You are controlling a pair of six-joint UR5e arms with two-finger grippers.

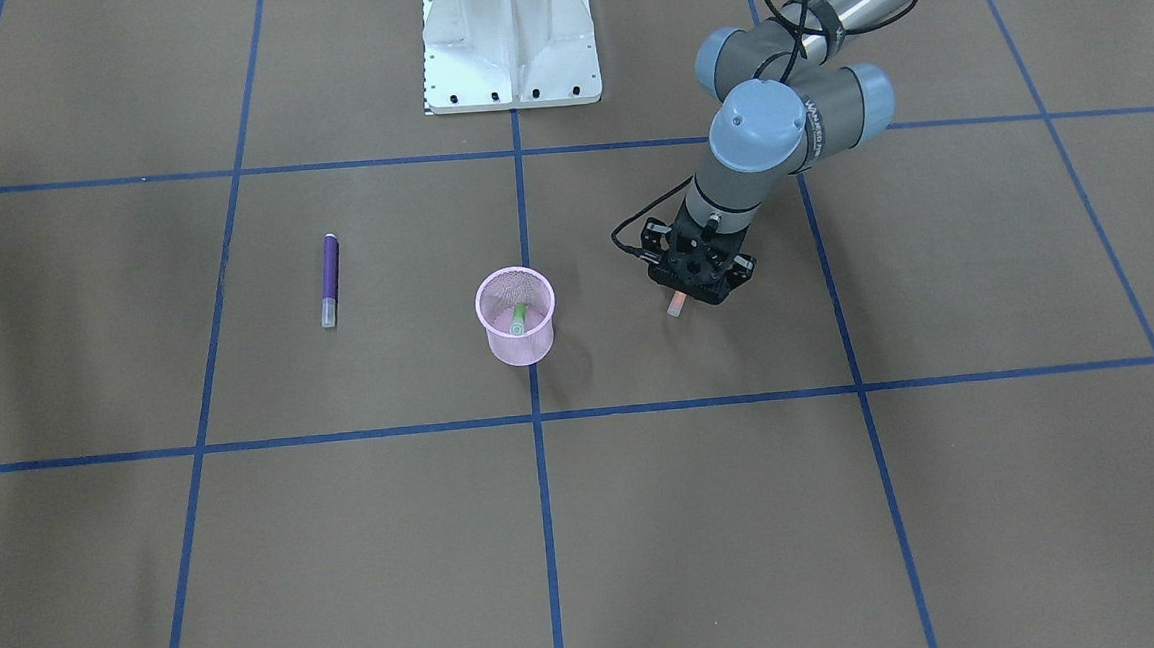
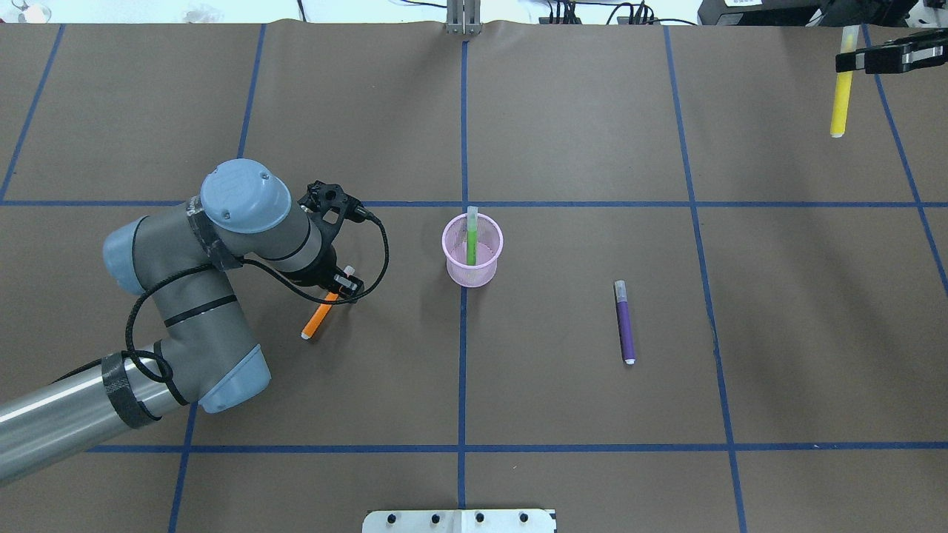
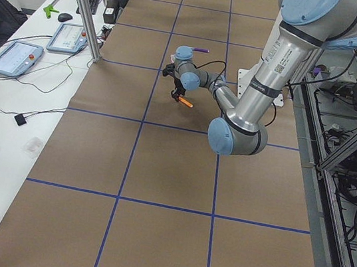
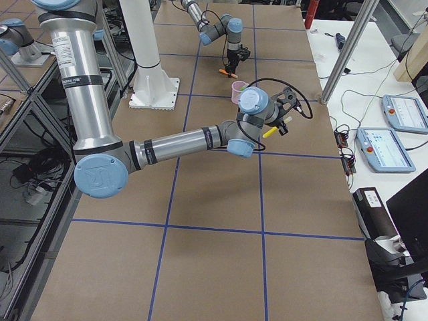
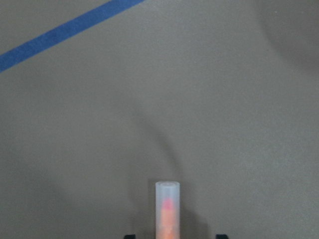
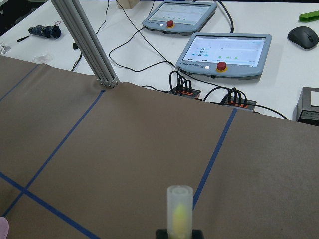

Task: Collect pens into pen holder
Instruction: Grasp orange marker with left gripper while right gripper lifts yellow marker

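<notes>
One pen gripped. My left claw (image 2: 341,287) closes on orange pen (image 2: 318,318), lying on tabletop (image 2: 563,111); holder (image 2: 474,277) stands near, toward robot's right, green pen (image 2: 471,240) inside. Right claw (image 2: 863,58) grips yellow pen (image 2: 840,100), well apart. I judge left claw nearer.

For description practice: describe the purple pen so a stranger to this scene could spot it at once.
On the brown table, find the pink mesh pen holder near the middle. The purple pen lies flat to its right in the overhead view. Unlike it, the green pen stands in the holder, the left gripper is closing on the orange pen and the right gripper holds the yellow pen.
</notes>
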